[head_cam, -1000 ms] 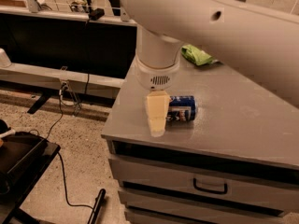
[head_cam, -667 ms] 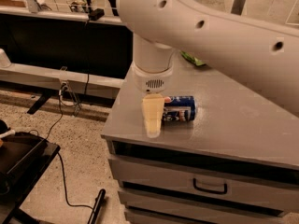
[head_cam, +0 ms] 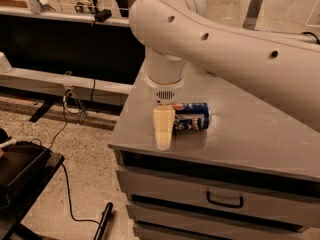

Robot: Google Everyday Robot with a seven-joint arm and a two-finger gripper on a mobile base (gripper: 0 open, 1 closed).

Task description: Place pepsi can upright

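The pepsi can (head_cam: 194,116) is dark blue with a red-white-blue logo. It lies on its side on the grey cabinet top (head_cam: 250,139), near the front left corner, with its long axis running left to right. My gripper (head_cam: 163,134) hangs from the white wrist (head_cam: 163,81) and reaches down at the can's left end, right against it in this view. A cream-coloured part of it covers that end of the can. The can rests on the surface.
My big white arm (head_cam: 235,44) spans the upper right and hides the back of the cabinet top. The cabinet's front and left edges are close to the can. Drawers with a dark handle (head_cam: 225,200) are below. Cables (head_cam: 70,109) and a black stand (head_cam: 20,174) are on the floor at left.
My arm has swung further across the view and now hides the green bag at the back. The gripper has shifted slightly left and down beside the can. The can has not moved.
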